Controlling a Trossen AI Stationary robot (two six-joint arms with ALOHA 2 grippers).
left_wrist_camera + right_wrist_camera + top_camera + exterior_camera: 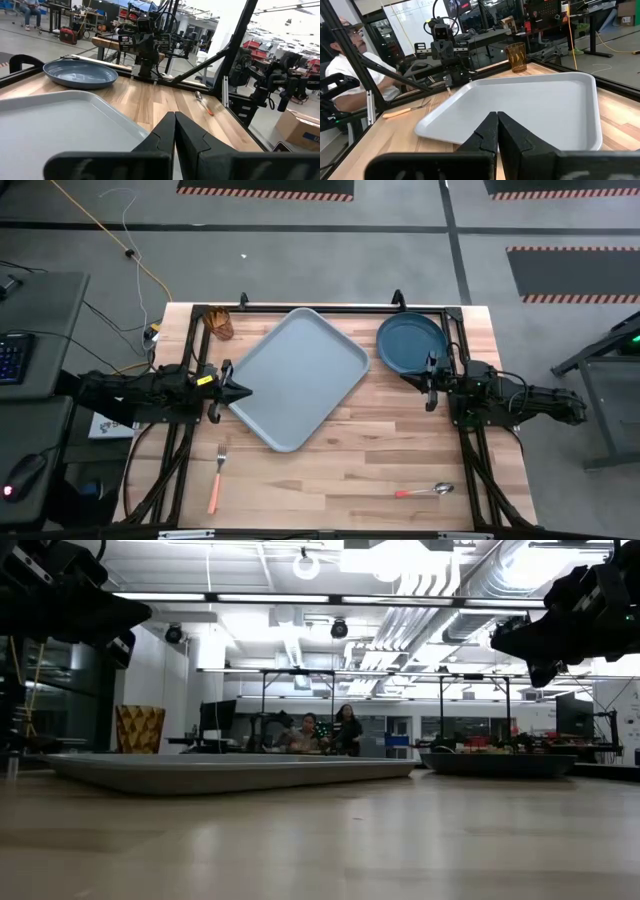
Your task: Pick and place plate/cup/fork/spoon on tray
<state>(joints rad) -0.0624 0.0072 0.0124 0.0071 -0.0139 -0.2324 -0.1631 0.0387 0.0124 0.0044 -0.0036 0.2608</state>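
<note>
The light grey-blue tray [297, 376] lies flat in the table's middle, turned askew. The dark blue plate [411, 342] rests on the wood at the far right. The amber cup [220, 325] stands upright at the far left corner. The orange-handled fork [217, 480] lies near the front left, and the spoon [425, 491] lies near the front right. My left gripper [246, 391] is shut and hangs level above the tray's left edge. My right gripper [405, 375] is shut and hangs level just near of the plate. Neither holds anything.
A black frame [320, 308] runs along the table's far edge and sides. Bare wood [330, 470] lies between fork and spoon. A person [350, 75] sits beyond the table's left side in the right wrist view; others sit far back [325, 732].
</note>
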